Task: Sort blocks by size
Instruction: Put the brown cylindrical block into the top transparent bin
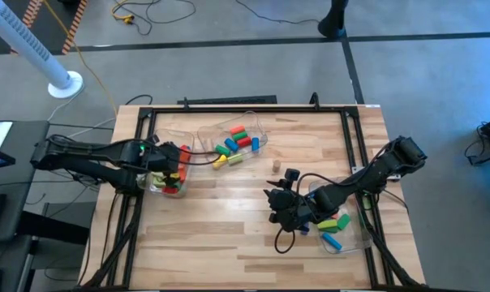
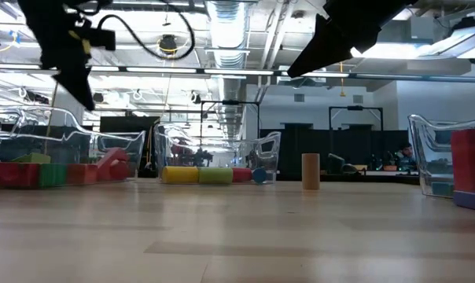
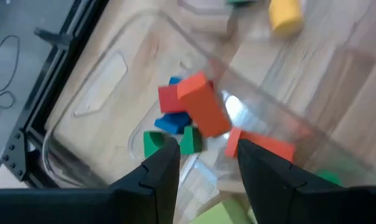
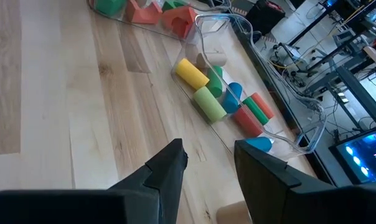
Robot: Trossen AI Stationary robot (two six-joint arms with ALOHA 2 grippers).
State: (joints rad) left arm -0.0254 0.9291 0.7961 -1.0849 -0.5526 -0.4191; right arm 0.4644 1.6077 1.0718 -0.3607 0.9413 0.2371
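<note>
My left gripper (image 3: 206,155) hangs open above the clear left bin (image 1: 153,165). An orange block (image 3: 203,104) shows tilted just beyond its fingertips, over the red, blue and green blocks (image 3: 172,124) lying in that bin; whether it rests on them I cannot tell. My right gripper (image 4: 210,158) stands open above the bare table between the middle bin (image 1: 257,126) and the right bin (image 1: 360,235), with nothing between its fingers. The middle bin holds yellow, green, blue and red cylinders (image 4: 206,93). The right bin holds green, blue and yellow blocks (image 1: 334,225).
A plain wooden cylinder (image 1: 275,165) stands upright on the table between the middle bin and my right gripper, and it shows in the low view (image 2: 310,171). Black frame rails (image 1: 139,130) run along the table's left, right and far sides. The table's near half is mostly bare wood.
</note>
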